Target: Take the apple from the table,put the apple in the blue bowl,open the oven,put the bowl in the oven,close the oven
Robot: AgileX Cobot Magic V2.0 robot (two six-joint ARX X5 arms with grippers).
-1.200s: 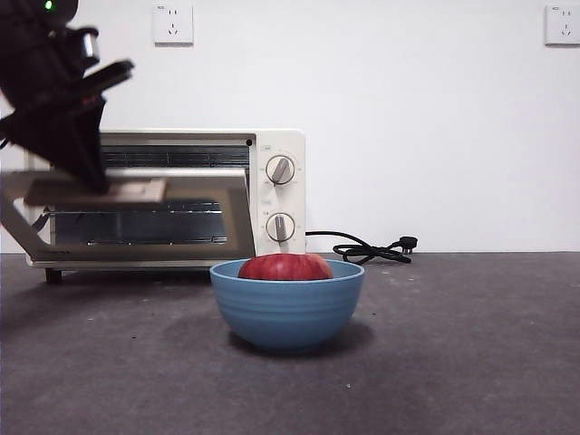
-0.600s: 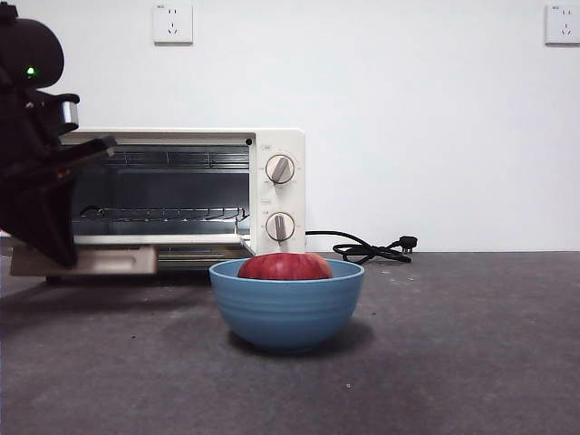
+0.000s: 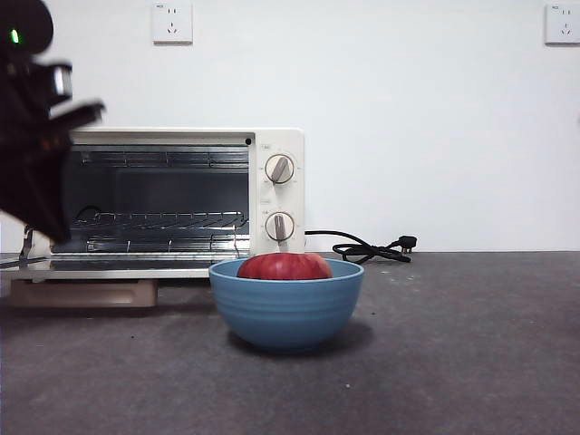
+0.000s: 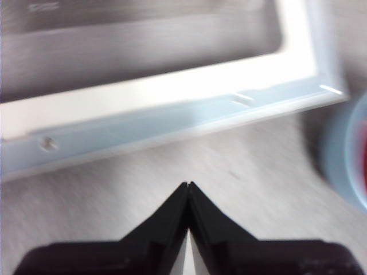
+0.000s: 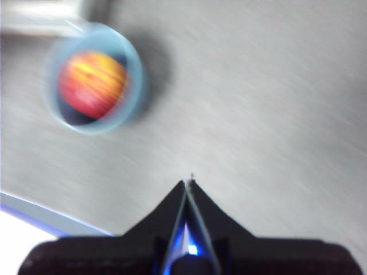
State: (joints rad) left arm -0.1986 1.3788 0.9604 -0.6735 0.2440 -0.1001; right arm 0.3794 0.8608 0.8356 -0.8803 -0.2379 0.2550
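- Apple point(image 3: 285, 265): seated in blue bowl point(image 3: 286, 308), ready to go in together.
- Oven point(image 3: 172, 204): door dropped flat, cavity open.
- Left pincer point(image 4: 188, 186): clenched, empty, over the door.
- Right pincer point(image 5: 188, 182): clenched, empty, above the worktop point(image 3: 453, 362).

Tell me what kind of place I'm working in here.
Probably a lab test bench dressed as a kitchen, not a real one: a lone toaster oven with its door down, its cord lying unplugged on a bare grey table, a blue bowl holding an apple, and a plain white wall with sockets.
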